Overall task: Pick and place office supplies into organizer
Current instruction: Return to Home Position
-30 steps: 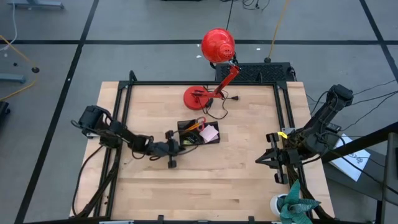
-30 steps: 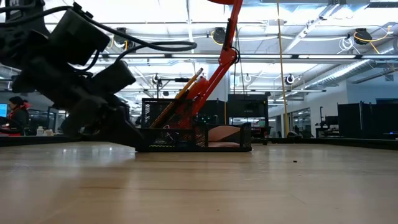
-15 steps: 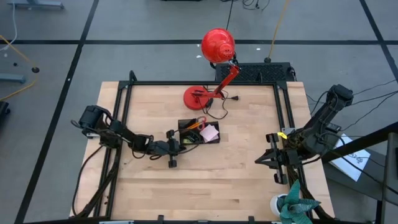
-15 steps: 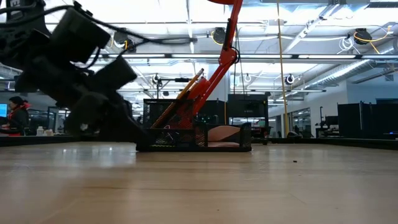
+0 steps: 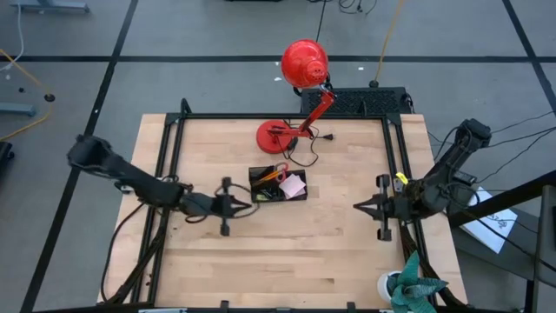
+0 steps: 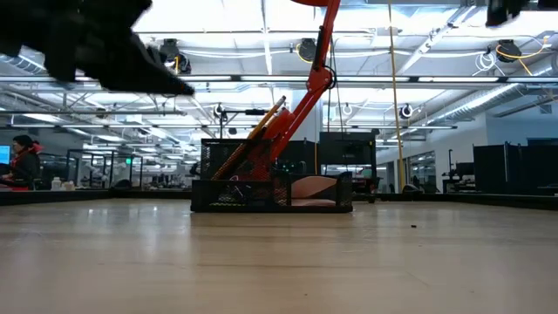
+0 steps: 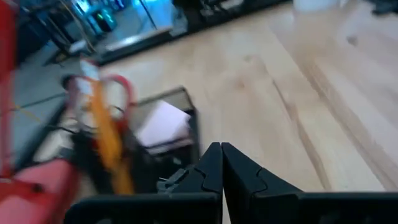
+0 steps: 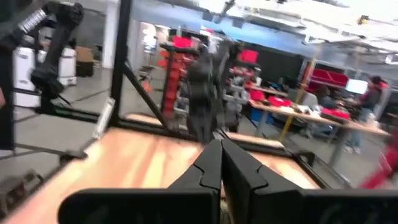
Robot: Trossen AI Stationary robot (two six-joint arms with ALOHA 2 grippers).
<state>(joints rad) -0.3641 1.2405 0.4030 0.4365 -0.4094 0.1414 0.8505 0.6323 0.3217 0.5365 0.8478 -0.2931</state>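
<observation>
From above, my left claw (image 5: 249, 207) hangs over the table (image 5: 287, 256) just beside the left end of the organizer (image 5: 252, 185), apart from it. My right claw (image 5: 357, 207) hangs well apart, near the table's right edge, pointing toward the middle. That view does not settle how my fingers stand. Each wrist view does: the left claw (image 7: 221, 152) has its two dark fingers pressed together with nothing between them, and so does the right claw (image 8: 220, 149). The organizer sits near the middle of the table, on the side of the red lamp (image 5: 304, 63). In it, from above, I see the red-handled scissors (image 5: 277, 172) and the pink sticky-note pad (image 5: 293, 185). The low view adds that the orange pencils (image 6: 249, 139) lean up out of the taller mesh compartment at the left end of the organizer (image 6: 261, 199), while the pad (image 6: 316, 187) lies in the low part at the right end. My left wrist view, blurred, shows the scissors (image 7: 118, 87), the pencils (image 7: 107, 134) and the pad (image 7: 163, 122). At table height my left arm (image 6: 78, 39) is only a dark mass overhead.
</observation>
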